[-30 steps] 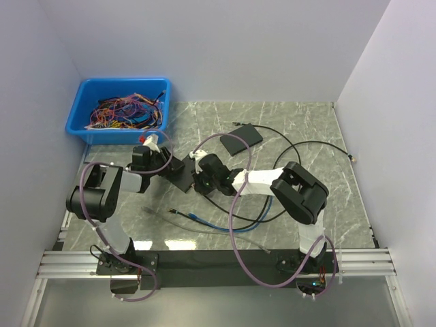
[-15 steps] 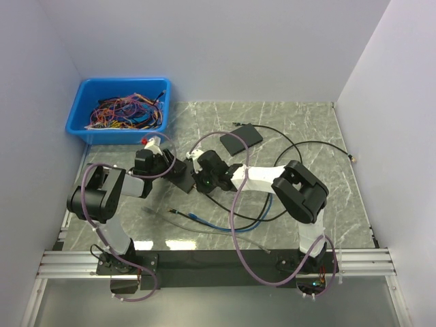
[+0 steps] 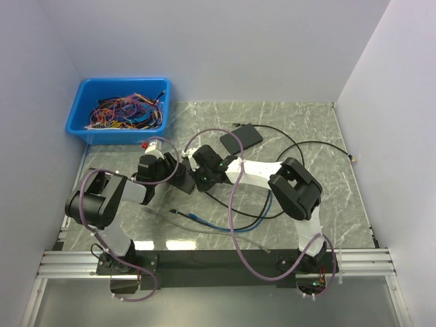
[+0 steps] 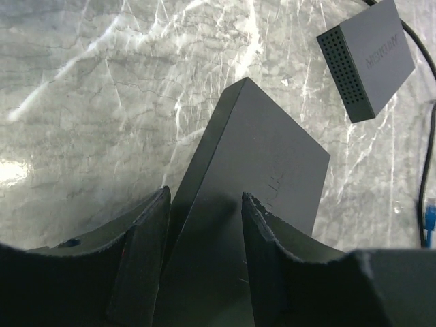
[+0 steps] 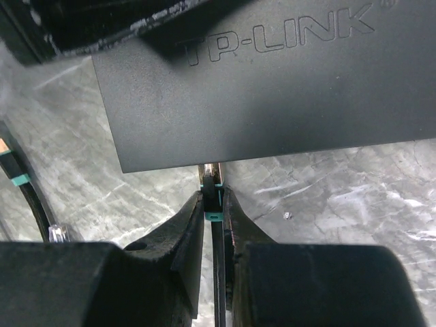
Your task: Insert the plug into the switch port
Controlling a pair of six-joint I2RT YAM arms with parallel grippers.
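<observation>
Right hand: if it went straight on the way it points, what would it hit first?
Likely the black box just ahead; the plug pinched in the right hand looks almost at its edge.

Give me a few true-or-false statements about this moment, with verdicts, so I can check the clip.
1. The left fingers grip the black switch, tilted up off the table. True.
2. The right fingers are empty. False: they pinch a plug with a teal boot, its tip at the switch's edge.
3. The blue bin holds coloured wires. True.
4. The grey box sits inside the bin. False: it lies flat on the table, beyond both arms.
</observation>
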